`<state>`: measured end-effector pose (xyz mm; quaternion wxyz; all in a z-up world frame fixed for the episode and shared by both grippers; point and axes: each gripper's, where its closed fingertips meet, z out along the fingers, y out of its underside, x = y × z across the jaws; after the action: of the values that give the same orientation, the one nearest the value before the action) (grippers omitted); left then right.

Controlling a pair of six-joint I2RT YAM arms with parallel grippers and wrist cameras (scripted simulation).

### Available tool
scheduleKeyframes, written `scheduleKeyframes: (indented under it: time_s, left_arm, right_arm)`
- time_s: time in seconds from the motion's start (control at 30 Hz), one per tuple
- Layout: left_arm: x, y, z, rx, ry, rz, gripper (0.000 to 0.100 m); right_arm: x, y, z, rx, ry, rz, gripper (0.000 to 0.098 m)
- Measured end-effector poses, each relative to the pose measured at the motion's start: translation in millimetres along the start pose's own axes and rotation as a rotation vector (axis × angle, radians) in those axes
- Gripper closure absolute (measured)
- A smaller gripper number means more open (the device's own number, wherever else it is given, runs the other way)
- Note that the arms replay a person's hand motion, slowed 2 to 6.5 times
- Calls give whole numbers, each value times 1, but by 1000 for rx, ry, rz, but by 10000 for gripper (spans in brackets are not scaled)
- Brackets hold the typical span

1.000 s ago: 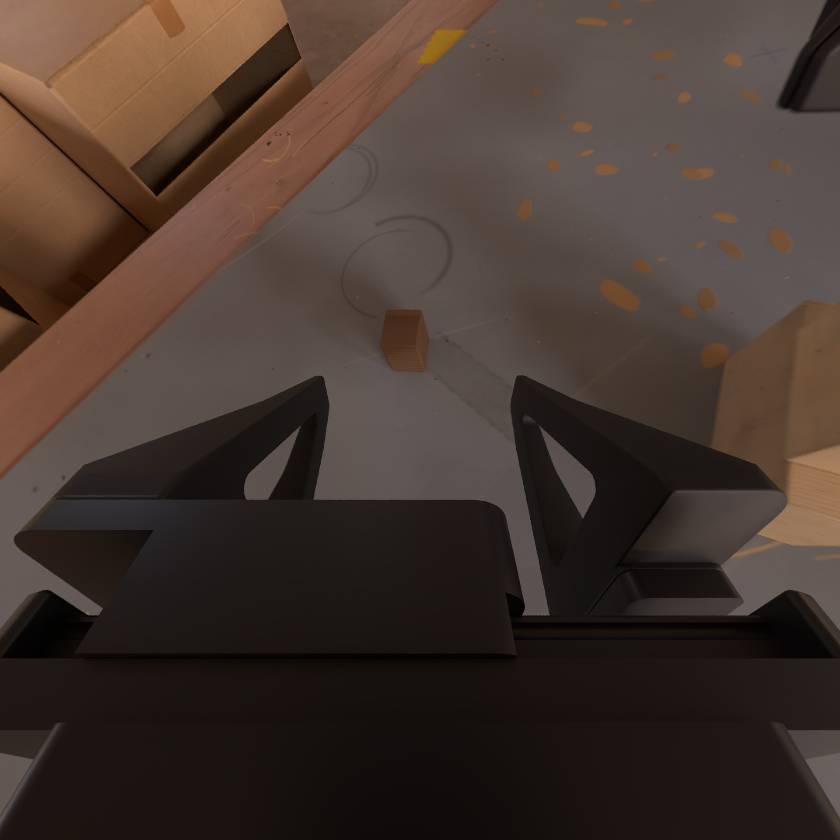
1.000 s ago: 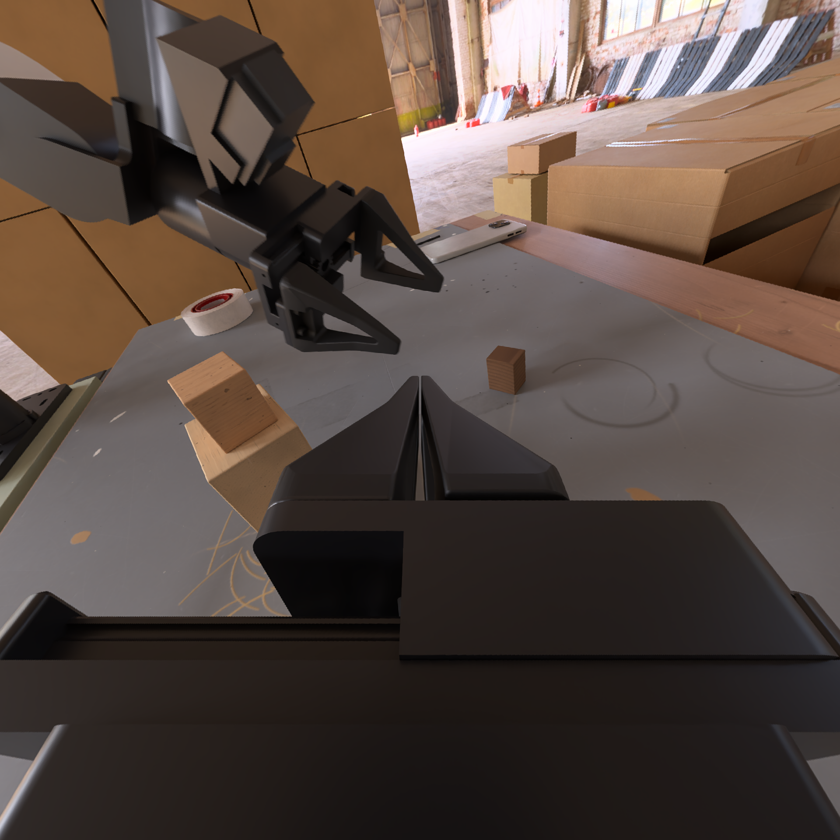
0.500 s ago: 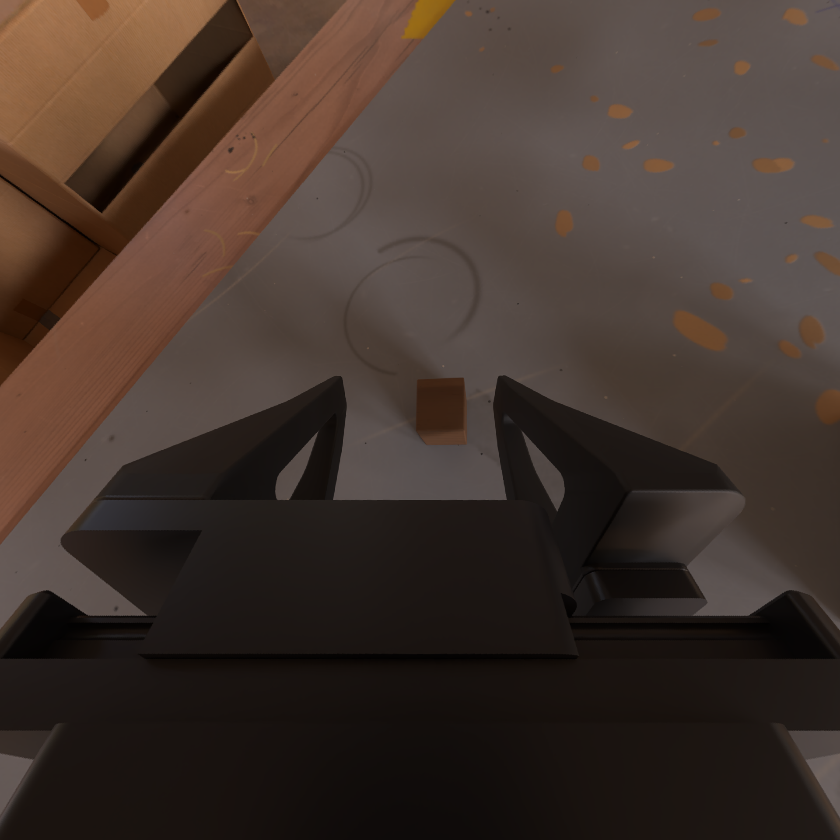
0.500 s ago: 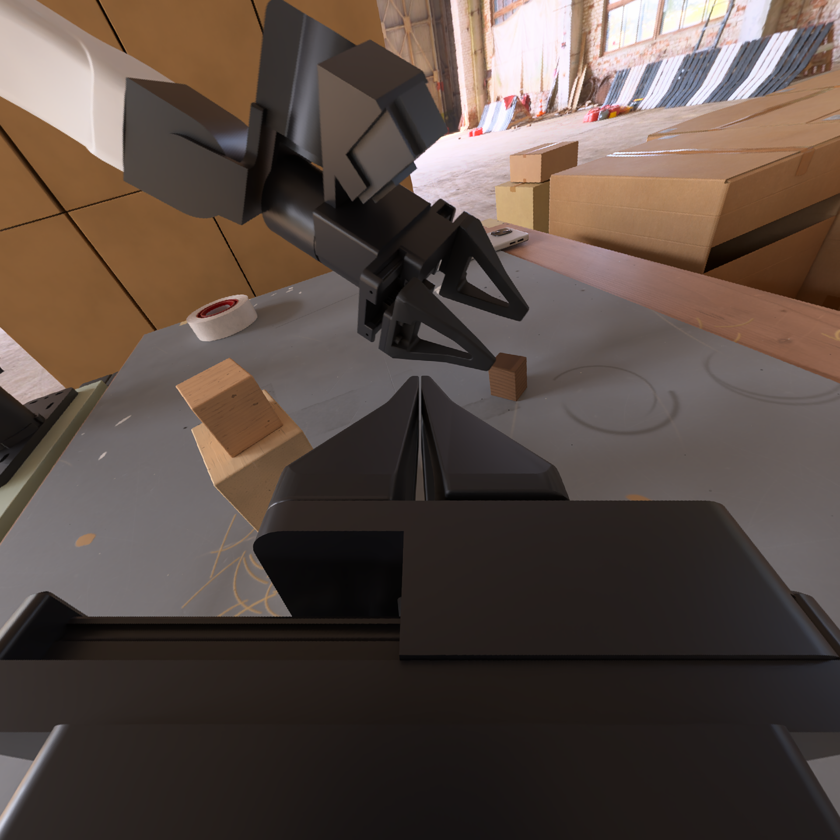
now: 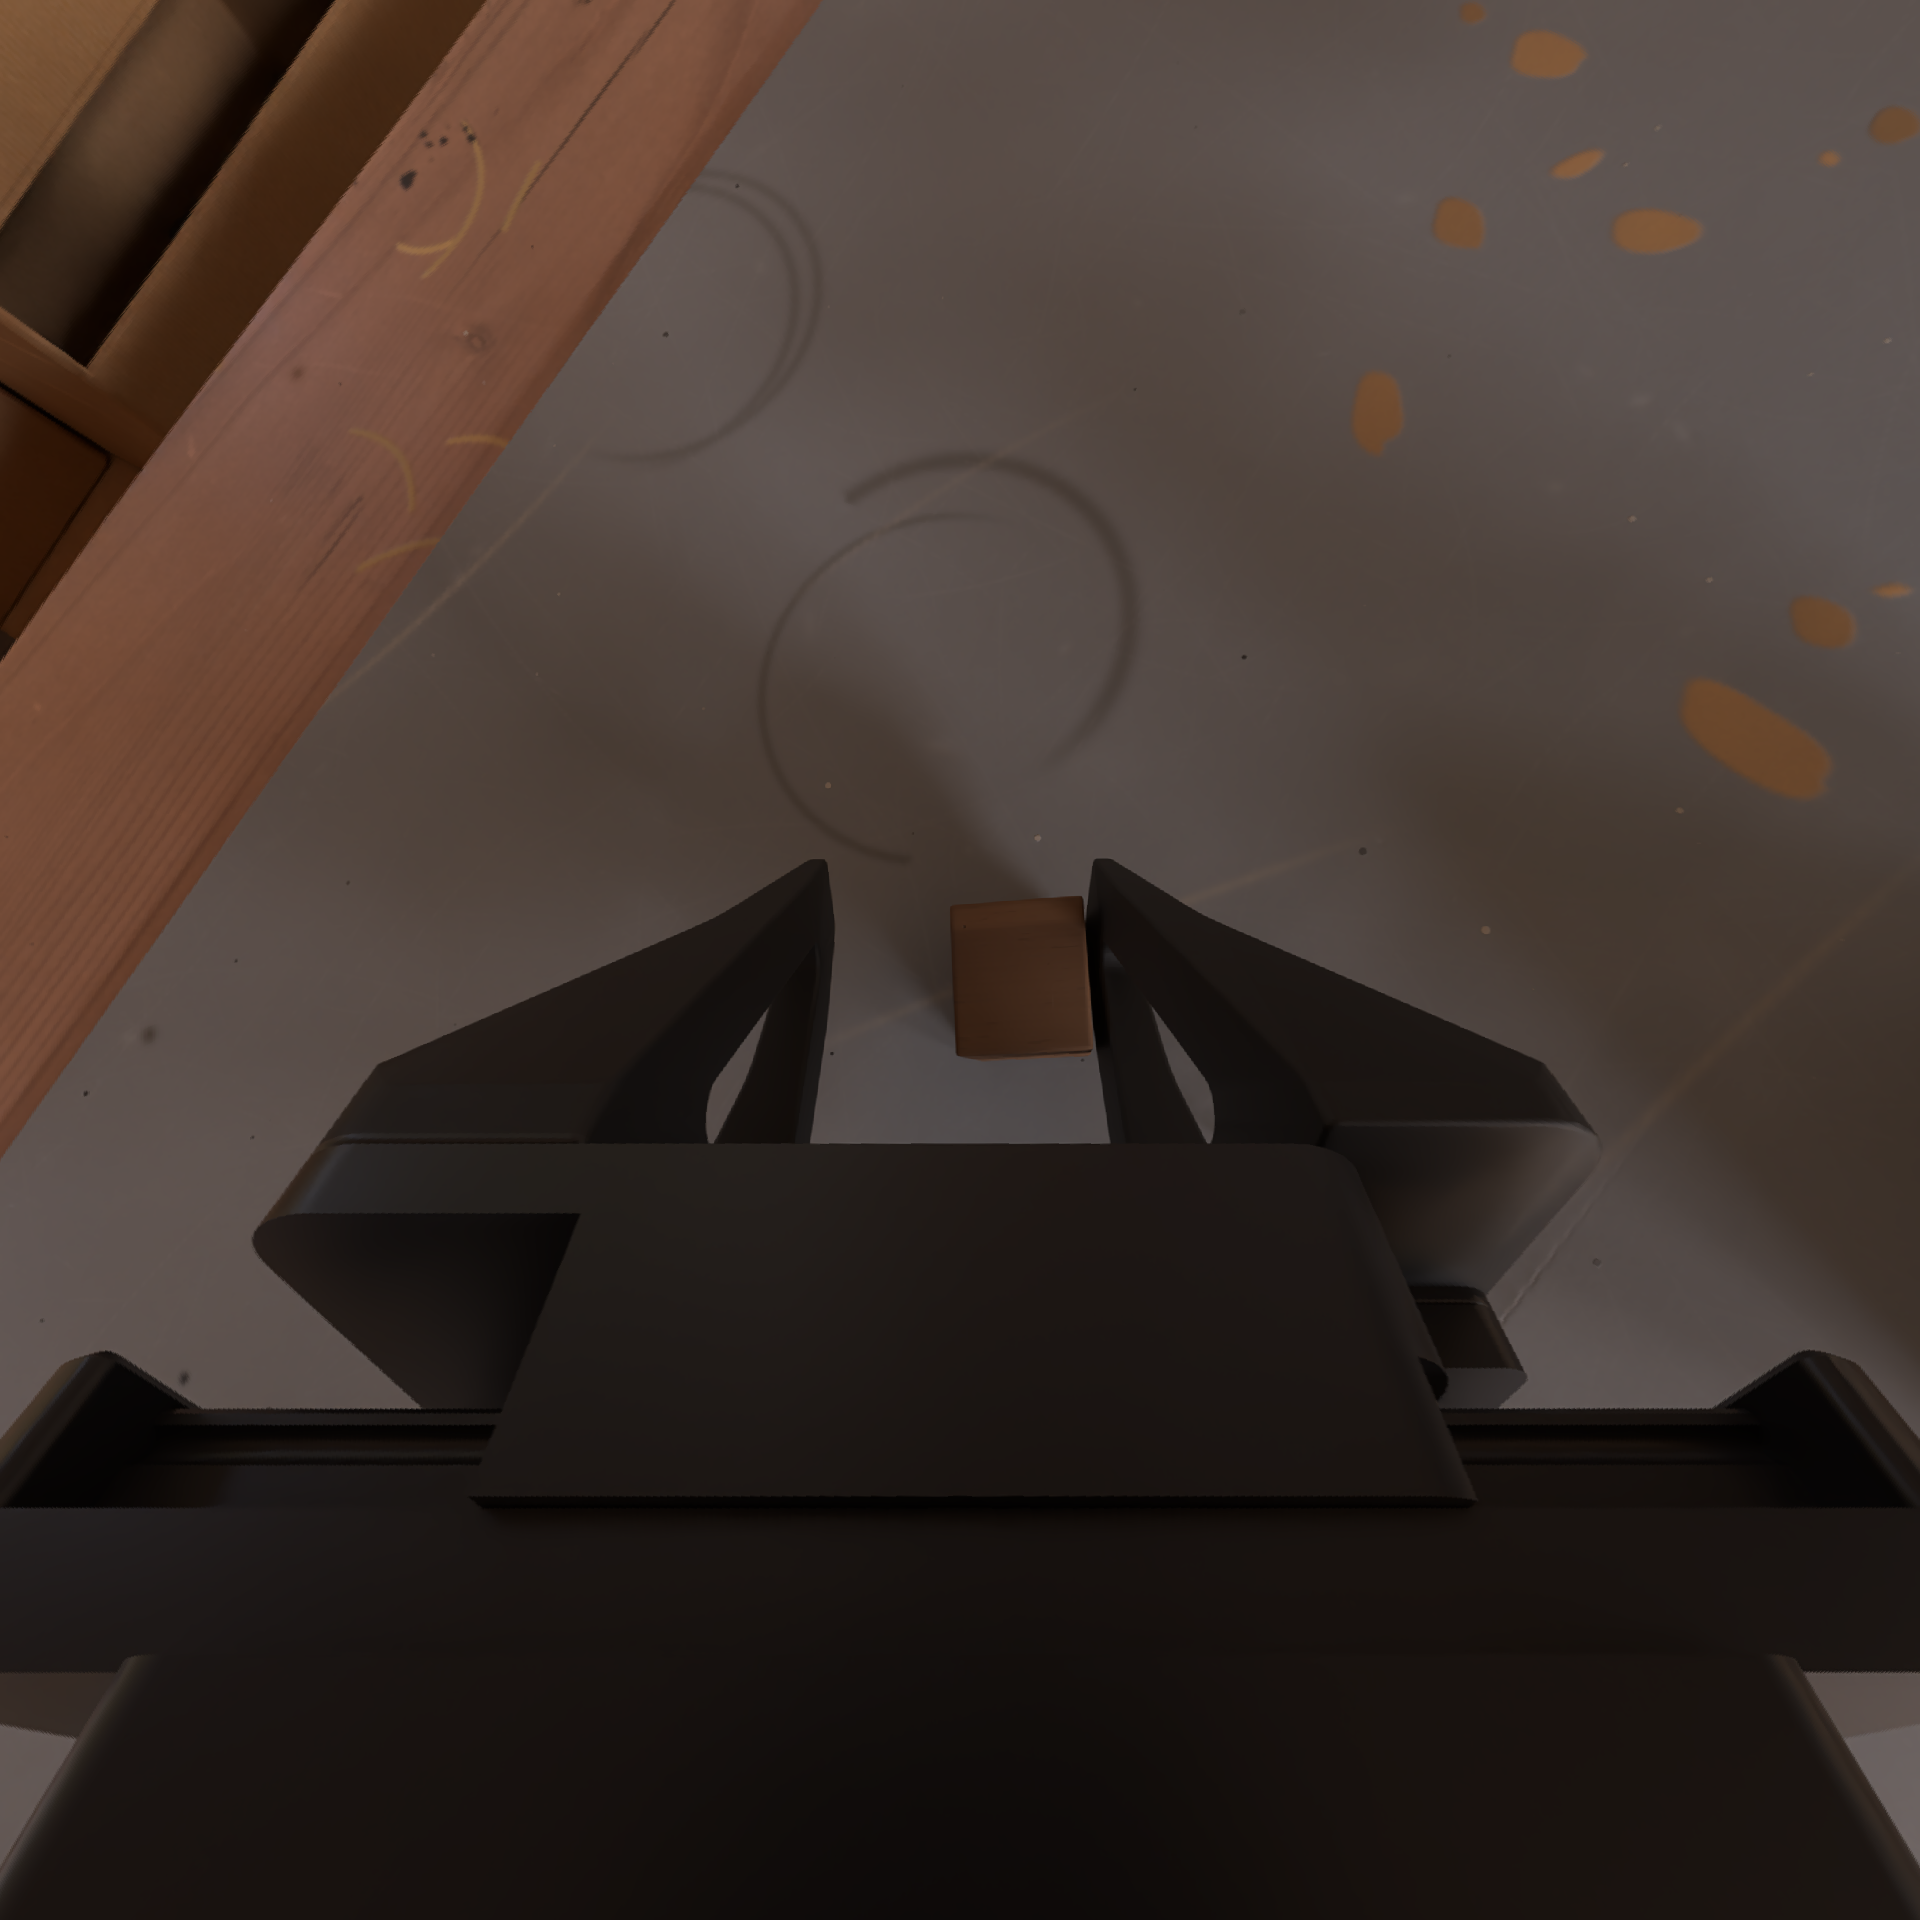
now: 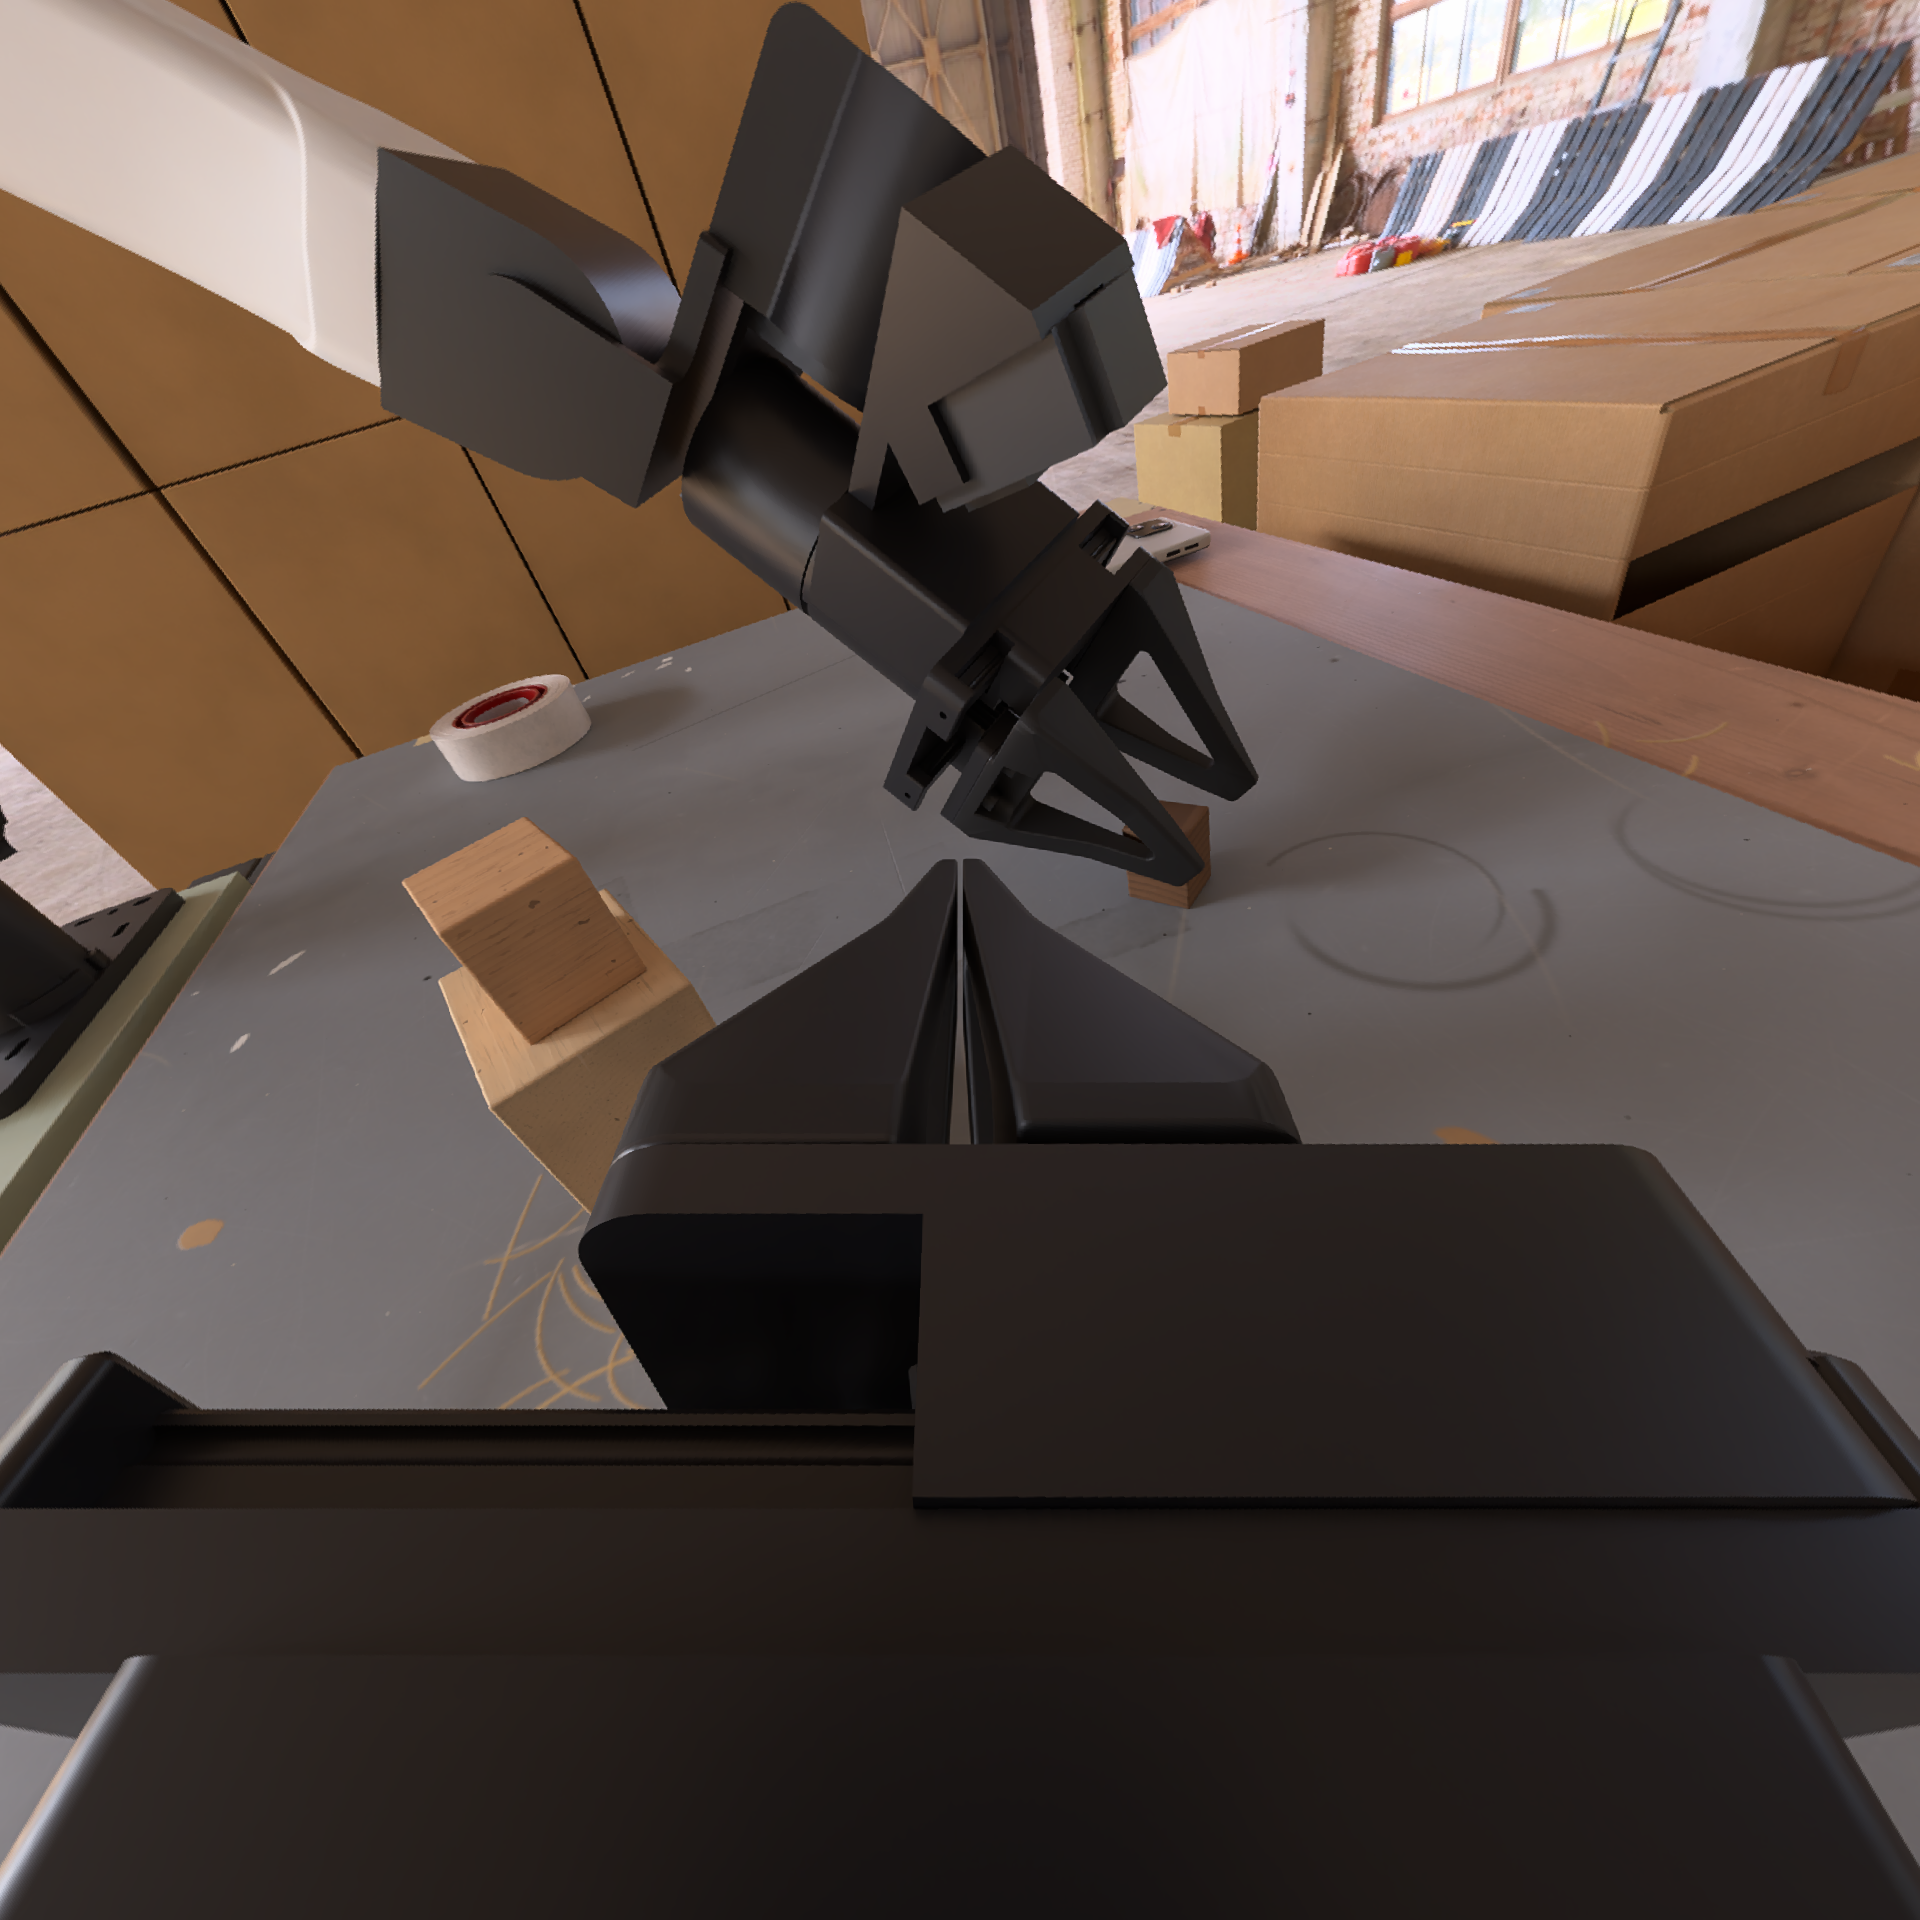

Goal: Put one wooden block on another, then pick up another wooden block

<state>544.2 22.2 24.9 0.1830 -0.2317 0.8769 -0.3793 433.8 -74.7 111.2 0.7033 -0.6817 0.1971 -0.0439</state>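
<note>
A small brown wooden block (image 5: 1020, 977) sits on the grey table between the fingers of my open left gripper (image 5: 958, 883). Its right side is next to the right finger; a gap remains on the left. The right wrist view shows the same block (image 6: 1174, 857) partly hidden behind the left gripper (image 6: 1210, 821). A light wooden block (image 6: 525, 925) rests tilted on a larger light block (image 6: 582, 1081) at the left. My right gripper (image 6: 960, 868) is shut and empty, above the table between the stack and the small block.
A roll of white tape (image 6: 509, 725) lies at the back left. A phone (image 6: 1164, 540) lies on the brown wooden edge (image 6: 1558, 675). Cardboard boxes (image 6: 1558, 457) stand beyond it. The left arm (image 6: 623, 343) crosses above the table.
My left gripper has moved forward and down, so the small block now stands between its fingers. The fingers have narrowed somewhat. The right gripper has not moved.
</note>
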Motion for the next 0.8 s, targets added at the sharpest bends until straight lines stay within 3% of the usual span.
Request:
scheduleKeyframes:
  time_s: [0.23,0.57,0.8]
  left_arm:
    - [-1,3,4,-44,-34,22,669]
    - [9,6,-2,-11,-84,94,795]
    - [25,2,-17,63,-63,39,803]
  right_arm:
    - [0,0,0,0,0,0,970]
    - [0,-1,-1,8,-5,12,970]
    - [1,-1,-1,10,-6,15,970]
